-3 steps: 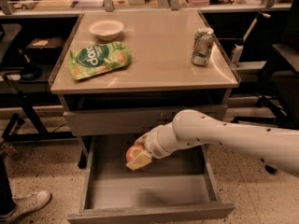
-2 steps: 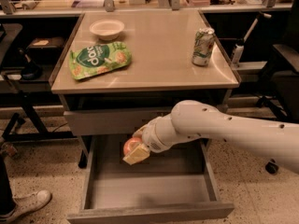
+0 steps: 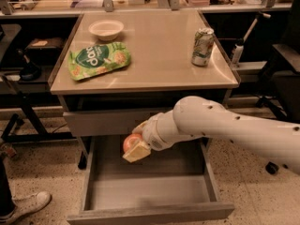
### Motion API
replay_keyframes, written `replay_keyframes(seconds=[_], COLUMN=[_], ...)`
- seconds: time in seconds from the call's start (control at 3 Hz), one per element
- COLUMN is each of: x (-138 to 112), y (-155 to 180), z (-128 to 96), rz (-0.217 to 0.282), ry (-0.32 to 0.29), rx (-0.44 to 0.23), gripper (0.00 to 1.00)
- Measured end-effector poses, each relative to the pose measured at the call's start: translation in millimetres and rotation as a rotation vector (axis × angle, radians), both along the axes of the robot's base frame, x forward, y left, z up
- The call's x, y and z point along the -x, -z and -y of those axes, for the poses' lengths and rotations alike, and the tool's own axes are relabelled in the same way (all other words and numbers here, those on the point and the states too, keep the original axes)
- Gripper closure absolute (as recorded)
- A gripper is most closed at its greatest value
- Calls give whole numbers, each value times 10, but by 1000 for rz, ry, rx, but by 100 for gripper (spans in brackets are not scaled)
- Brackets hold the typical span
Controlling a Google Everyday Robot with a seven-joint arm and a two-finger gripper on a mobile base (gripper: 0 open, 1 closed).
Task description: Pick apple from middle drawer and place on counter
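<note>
The apple is red-orange and sits between the pale fingers of my gripper, which is shut on it. The gripper holds it above the back of the open middle drawer, just below the closed drawer front above. My white arm reaches in from the right. The beige counter lies above, behind the gripper.
On the counter are a green snack bag, a white bowl and a soda can. A cluttered workbench runs along the back. A shoe is on the floor at the lower left. Black chair parts stand at the right.
My gripper has risen with the apple from low in the drawer and moved slightly left, up toward the upper drawer front.
</note>
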State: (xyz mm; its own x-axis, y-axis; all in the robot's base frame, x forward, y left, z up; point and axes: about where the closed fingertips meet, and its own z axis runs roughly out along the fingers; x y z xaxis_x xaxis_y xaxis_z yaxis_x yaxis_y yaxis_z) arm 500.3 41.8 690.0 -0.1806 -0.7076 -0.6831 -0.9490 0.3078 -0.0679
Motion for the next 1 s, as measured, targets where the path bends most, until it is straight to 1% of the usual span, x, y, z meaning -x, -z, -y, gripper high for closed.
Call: replay_keyframes(seconds=[0.67, 1.0], x=[59, -10], y=[-856, -1226], z=[-15, -26], rz=[136, 194], ry=[-1, -2], rx=[19, 28], gripper=[100, 100])
